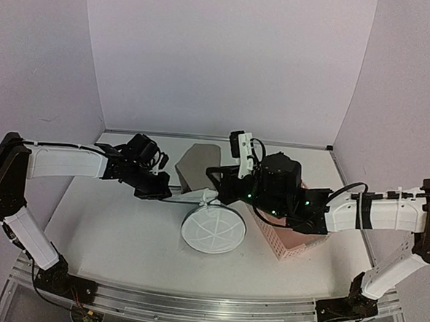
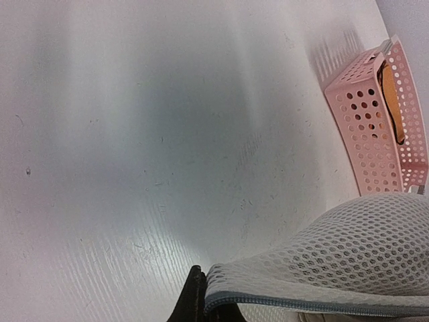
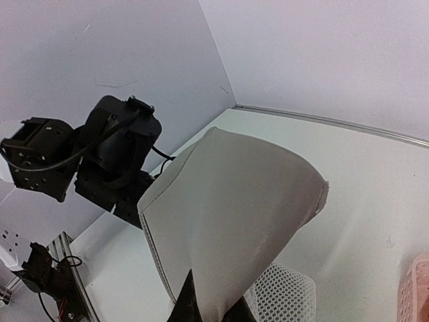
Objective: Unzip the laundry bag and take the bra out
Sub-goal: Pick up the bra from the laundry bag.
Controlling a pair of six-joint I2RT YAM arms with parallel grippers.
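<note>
Nearest: right gripper, bottom edge of its wrist view, jaws clamped on the beige bra, fabric fanning up mid-frame. White mesh laundry bag pokes out just lower right of it. Then left gripper, bottom centre of its view, pinched tight on the bag's grey zipper rim; mesh bulges lower right. Upper right: pink perforated basket, something orange inside. Top view: bag's round ribbed face mid-frame on the white table, bra just above it, basket to its right.
</note>
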